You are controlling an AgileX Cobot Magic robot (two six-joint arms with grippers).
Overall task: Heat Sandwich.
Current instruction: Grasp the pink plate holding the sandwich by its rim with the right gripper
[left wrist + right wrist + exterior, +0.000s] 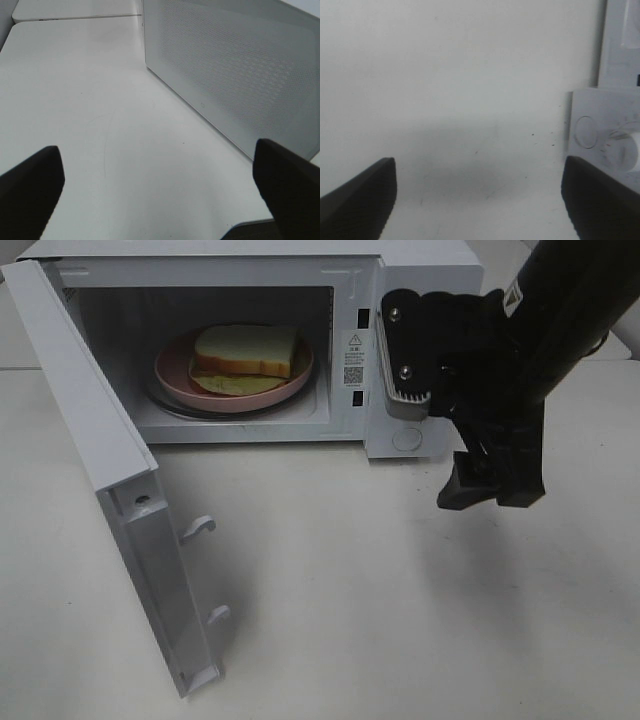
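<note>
The right end effector (489,496) hangs released, jaws spread wide with nothing between them, at about 3 o'clock in the high view. It points down at the counter (350,590) just in front of the control panel (405,430). From its wrist view the panel's knob (632,150) lies close by one finger, so it looks parked clear of the cavity mouth yet within reach of the controls. The left end effector (160,200) is out of the high view. Its own camera shows it released too, fingers (30,195) well apart over bare counter, with the outer perforated face of the door (235,75) running alongside. That spot behind the door probably suits a push to swing it shut. The door stands fully open toward 8 o'clock in the high view, latch hooks exposed, leaving the microwave (250,248) open. Inside, at about 11 o'clock, the sandwich (245,350) lies flat on the plate (172,375), which sits centred on the turntable, clear of the walls so it can turn. Loading appears done; the door is not yet closed and the knob not yet touched, and both arms seem placed for those steps.
</note>
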